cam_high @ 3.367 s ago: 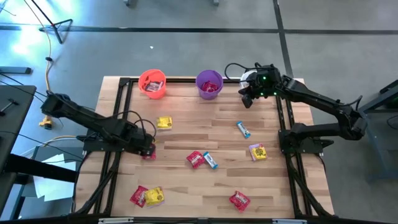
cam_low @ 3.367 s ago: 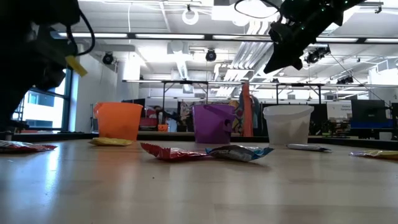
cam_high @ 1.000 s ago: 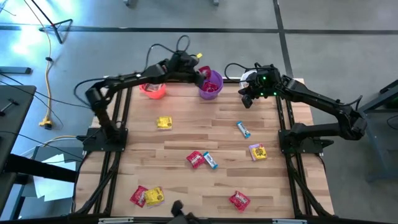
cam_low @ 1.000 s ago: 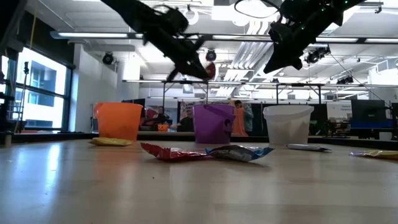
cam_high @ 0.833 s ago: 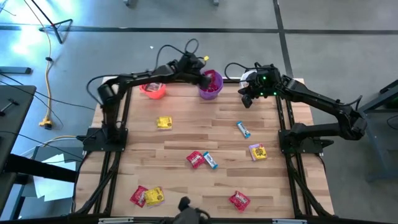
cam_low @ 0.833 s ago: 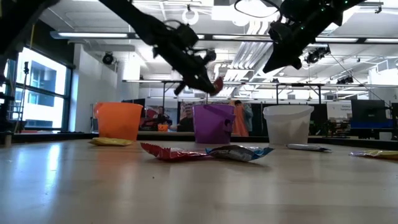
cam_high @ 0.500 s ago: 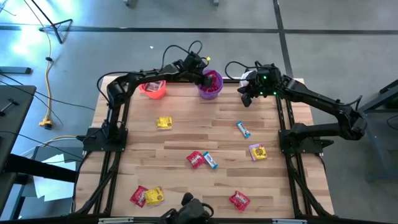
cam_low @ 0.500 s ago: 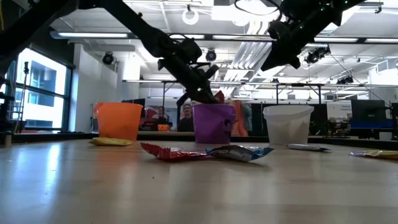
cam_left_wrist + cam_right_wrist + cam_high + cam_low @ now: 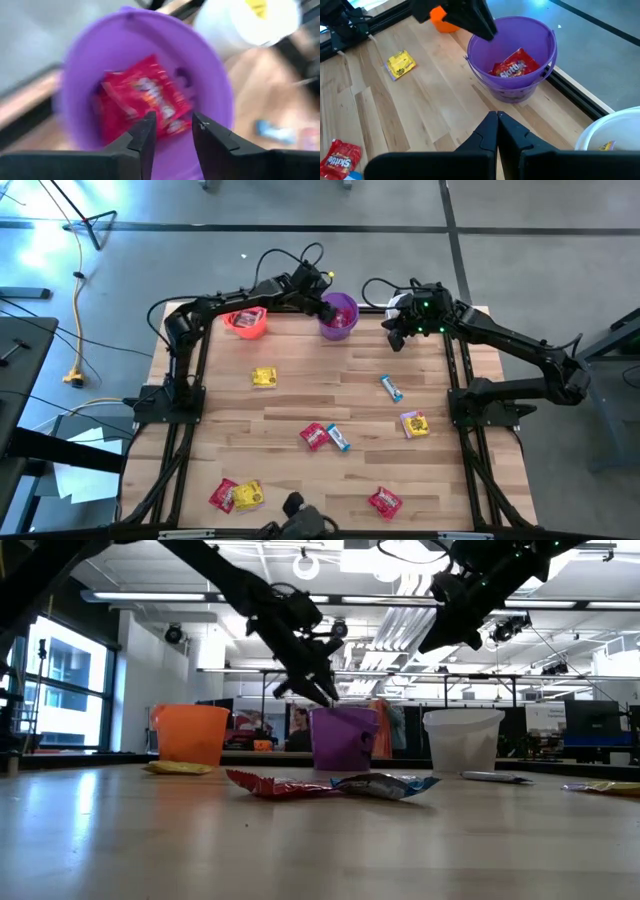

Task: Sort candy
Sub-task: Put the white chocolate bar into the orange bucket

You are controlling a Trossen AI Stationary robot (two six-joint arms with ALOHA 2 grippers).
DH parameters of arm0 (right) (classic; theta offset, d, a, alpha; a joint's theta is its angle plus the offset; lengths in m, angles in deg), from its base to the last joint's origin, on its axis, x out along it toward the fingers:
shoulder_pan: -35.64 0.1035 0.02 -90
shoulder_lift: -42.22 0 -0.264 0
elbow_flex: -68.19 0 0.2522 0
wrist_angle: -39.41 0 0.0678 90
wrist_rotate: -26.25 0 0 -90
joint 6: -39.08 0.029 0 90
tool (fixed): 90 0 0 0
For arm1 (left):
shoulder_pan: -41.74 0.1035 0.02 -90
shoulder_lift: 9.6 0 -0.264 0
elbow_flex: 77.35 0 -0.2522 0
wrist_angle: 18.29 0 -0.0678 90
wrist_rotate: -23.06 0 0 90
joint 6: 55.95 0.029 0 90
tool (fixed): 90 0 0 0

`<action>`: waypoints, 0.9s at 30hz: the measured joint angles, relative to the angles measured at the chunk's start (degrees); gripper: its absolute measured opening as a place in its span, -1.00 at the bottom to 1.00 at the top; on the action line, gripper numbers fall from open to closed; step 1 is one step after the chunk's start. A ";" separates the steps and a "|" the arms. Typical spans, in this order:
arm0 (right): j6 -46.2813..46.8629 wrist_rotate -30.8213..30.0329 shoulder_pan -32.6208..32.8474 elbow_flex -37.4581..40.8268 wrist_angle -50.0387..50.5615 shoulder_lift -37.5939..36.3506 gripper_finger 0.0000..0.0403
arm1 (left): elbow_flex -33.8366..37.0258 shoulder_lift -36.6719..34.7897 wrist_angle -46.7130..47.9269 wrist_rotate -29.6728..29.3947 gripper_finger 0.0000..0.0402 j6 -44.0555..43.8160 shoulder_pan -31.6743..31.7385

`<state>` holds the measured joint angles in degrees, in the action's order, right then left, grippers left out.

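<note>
Purple cup (image 9: pixel 512 55) holds red candy (image 9: pixel 516 65).

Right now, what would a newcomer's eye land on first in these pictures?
The left gripper hangs open over the purple cup at the table's far edge, red packets lying inside it. The right gripper waits shut near the white cup at the far right corner. More candy lies scattered on the table: a yellow packet, a blue bar.

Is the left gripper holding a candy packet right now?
No: in the left wrist view the left gripper is open and empty, and the red candy packets lie inside the purple cup.
</note>
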<state>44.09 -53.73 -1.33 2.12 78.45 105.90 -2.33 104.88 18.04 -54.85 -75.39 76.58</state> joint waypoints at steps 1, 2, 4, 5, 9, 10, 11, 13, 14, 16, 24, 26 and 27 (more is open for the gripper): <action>0.05 0.00 0.00 0.00 -0.07 0.00 -1.00 | 0.00 -0.96 1.72 -3.13 -0.49 2.36 -0.65; 0.07 0.00 0.00 0.00 -0.09 0.00 -1.00 | 0.01 -2.12 3.52 -6.71 -0.54 4.70 -1.62; 0.07 0.01 0.11 0.00 -0.11 0.00 -1.00 | 0.73 -4.67 5.42 -13.10 -0.67 8.15 -4.04; 0.06 0.00 0.34 0.00 -0.09 0.00 -1.00 | 1.60 -6.12 5.13 -15.18 -0.74 8.75 -5.43; -0.83 0.02 1.63 0.00 -0.09 0.00 -1.00 | 9.66 -12.54 -2.60 -20.77 -0.97 6.80 -11.98; -0.87 0.02 2.15 0.00 -0.09 0.00 -1.00 | 12.39 -14.13 -5.50 -21.69 -0.97 5.27 -13.70; -0.89 0.02 2.77 0.00 -0.07 0.00 -1.00 | 15.17 -15.69 -7.84 -22.40 -0.96 3.84 -15.43; -0.67 -0.01 4.47 0.00 -0.07 0.00 -1.00 | 20.84 -18.66 -12.72 -24.13 -0.96 1.43 -18.96; -0.47 0.01 5.50 0.00 -0.06 0.00 -1.00 | 23.39 -20.16 -14.24 -24.89 -0.96 0.48 -20.65; 0.39 -0.19 7.89 0.00 -0.05 0.00 -1.00 | 28.31 -23.17 -17.29 -26.17 -0.99 -1.40 -23.72; 10.92 -6.56 21.91 0.00 1.02 0.20 -1.00 | 43.00 -35.29 -20.67 -31.63 -1.00 -8.88 -31.75; 14.90 -9.47 26.55 0.00 1.53 0.86 -1.00 | 47.05 -38.41 -22.31 -33.01 -1.00 -9.90 -33.26; 17.00 -11.12 28.99 -0.02 1.62 1.48 -1.00 | 49.14 -40.05 -23.33 -33.05 -1.00 -10.33 -33.90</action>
<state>61.09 -64.85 27.66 2.10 80.07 107.38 46.82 64.83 -5.29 -87.90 -85.72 42.69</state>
